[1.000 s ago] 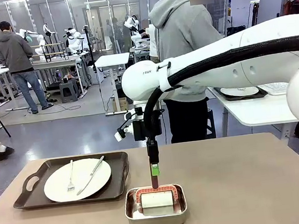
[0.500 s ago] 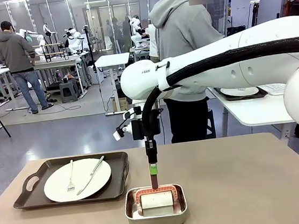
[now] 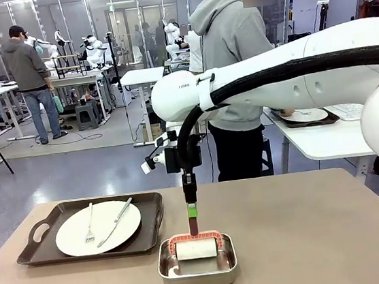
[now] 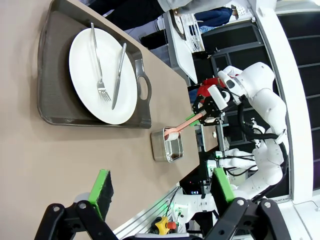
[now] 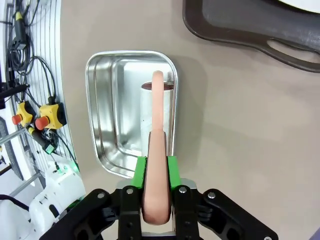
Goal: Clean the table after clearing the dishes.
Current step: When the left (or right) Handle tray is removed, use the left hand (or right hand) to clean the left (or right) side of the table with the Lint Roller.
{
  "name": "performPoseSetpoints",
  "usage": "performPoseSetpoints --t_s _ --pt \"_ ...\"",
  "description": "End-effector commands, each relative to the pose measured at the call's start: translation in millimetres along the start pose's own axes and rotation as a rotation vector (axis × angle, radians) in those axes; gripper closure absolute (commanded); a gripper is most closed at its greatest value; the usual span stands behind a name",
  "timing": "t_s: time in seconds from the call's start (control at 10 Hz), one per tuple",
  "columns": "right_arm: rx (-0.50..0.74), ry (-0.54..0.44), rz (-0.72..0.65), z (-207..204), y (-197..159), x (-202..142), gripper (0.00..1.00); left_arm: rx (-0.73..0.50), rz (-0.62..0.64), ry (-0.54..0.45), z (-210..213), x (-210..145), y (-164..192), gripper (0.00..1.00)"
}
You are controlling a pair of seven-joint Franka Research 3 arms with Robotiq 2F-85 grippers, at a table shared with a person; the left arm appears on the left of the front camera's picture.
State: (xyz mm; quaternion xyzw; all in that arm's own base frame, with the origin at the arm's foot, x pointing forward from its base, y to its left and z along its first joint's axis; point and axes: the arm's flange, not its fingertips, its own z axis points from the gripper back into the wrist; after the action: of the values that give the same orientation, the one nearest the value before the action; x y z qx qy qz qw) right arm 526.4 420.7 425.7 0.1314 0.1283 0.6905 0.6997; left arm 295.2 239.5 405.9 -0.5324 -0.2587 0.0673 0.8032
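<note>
Roller grip, and it looks firm: the right jaws are squeezed shut on the pink handle (image 5: pixel 156 150) of the cleaning roller (image 3: pixel 196 249), with the green pads (image 5: pixel 140 172) pinching it from both sides. We reckon the hold sits high on the handle so the roll hangs clear below, ready to be drawn out and run over the counter (image 3: pixel 323 236). The handle stands close to upright under the wrist, its long axis running straight down. The white roll lies crosswise, left to right, low inside the steel pan (image 3: pixel 168 271) near the back edge. Whether the roll touches the pan floor we cannot tell.

Over on the left, the brown tray (image 3: pixel 42 231) sits on the counter, well apart from the pan, carrying the white plate (image 3: pixel 74 241). The fork (image 3: pixel 89 225) and knife (image 3: pixel 116 221) lie side by side on it, long axes pointing roughly at the far edge. So clearing isn't finished, by our reading. The left jaws hover wide open over bare counter, holding nothing.
</note>
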Motion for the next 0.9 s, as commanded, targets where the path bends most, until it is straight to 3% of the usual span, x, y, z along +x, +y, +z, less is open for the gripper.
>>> performPoseSetpoints --t_s 0.0,0.2,0.3,0.4,0.8 --pt "-0.056 0.021 -0.089 41.4 41.2 -1.1 0.82 -0.008 -0.006 0.001 3.6 0.2 -2.7 0.0" --pt "-0.126 0.036 -0.306 82.5 69.4 -9.1 0.82 -0.008 -0.006 0.001 3.6 0.2 -2.7 0.0" --pt "-0.146 -0.019 -0.357 96.5 78.3 -14.7 0.82 -0.008 -0.006 0.001 3.6 0.2 -2.7 0.0" --pt "-0.168 -0.06 -0.377 103.7 82.9 -18.6 0.82 -0.008 -0.006 0.001 3.6 0.2 -2.7 0.0" --pt "-0.151 -0.045 -0.318 110.4 83.5 -20.4 0.82 -0.008 -0.006 0.001 3.6 0.2 -2.7 0.0"
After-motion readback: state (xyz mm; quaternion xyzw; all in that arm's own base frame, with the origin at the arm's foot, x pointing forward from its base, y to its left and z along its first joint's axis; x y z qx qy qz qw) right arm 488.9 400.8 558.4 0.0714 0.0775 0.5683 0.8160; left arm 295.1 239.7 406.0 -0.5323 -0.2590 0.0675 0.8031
